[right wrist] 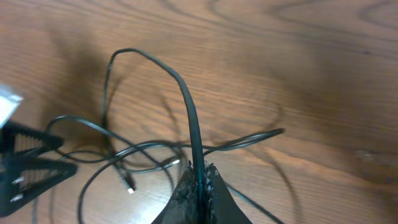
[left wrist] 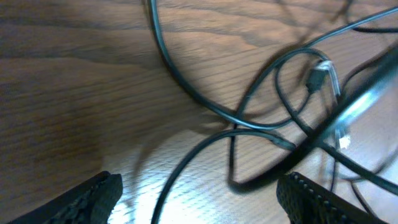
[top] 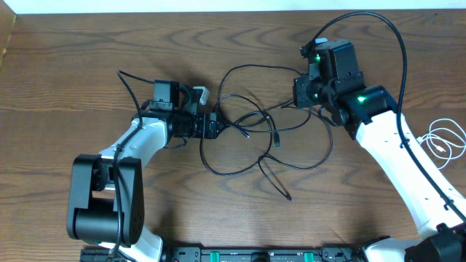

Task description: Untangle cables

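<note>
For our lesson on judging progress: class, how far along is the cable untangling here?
Done: the white cord lies apart, far right in the overhead view. In hand: the right gripper is shut on one black cable; the left gripper hangs open over the rest. Left: the black cables cross and loop over one another in the middle, so most of the job remains.

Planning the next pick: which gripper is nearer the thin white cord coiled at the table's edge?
Right. The right gripper, shut on a thin black cable, is left of the white cord; the open left gripper sits farther left.
</note>
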Available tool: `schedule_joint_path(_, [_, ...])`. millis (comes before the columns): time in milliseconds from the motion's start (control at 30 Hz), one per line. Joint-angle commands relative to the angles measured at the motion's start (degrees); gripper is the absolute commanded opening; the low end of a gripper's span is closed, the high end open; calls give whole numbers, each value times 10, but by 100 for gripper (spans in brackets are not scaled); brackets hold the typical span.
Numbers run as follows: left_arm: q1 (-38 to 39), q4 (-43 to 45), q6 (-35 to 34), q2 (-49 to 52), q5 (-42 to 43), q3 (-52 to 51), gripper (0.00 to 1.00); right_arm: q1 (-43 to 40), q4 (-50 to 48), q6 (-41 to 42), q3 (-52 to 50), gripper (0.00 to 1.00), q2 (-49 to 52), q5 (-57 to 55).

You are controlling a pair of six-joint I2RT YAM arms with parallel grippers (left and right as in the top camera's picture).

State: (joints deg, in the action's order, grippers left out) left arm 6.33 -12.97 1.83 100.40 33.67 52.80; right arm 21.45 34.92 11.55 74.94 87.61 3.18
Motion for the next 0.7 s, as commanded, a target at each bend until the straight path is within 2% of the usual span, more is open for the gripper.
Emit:
schedule_joint_path(0, [8,5,-17,-5,-52,3,82,0,0,-3,9,1,1,62])
schedule_joint_path(233, [16,23,-17,-4,-52,-2,84,0,-6,-11,9,1,1,93])
schedule_joint_path(300, [19,29,-17,-4,-52,-5,78,0,-6,-11,9,1,1,93])
schedule_joint_path(367, [19,30,-17,-4,-53,-6,68,0,-6,-11,9,1,1,93])
schedule_joint_path(433, [19,31,-17,-4,-53,-6,50,0,-5,-11,9,1,1,93])
schedule_joint_path(500, [19,30,-18,-4,-56,-6,27,0,-4,-11,9,1,0,92])
schedule_joint_path(533, [19,30,-22,-4,-66,-6,20,0,-2,-12,9,1,0,92])
schedule_joint_path(567, [18,28,-29,-4,-76,-6,19,0,1,-11,9,1,0,92])
schedule_joint_path(600, [16,24,-43,-4,-97,-6,13,0,3,-12,9,1,-1,92])
schedule_joint_path(667, [9,13,-74,-4,-143,-6,11,0,1,-12,9,1,-8,96])
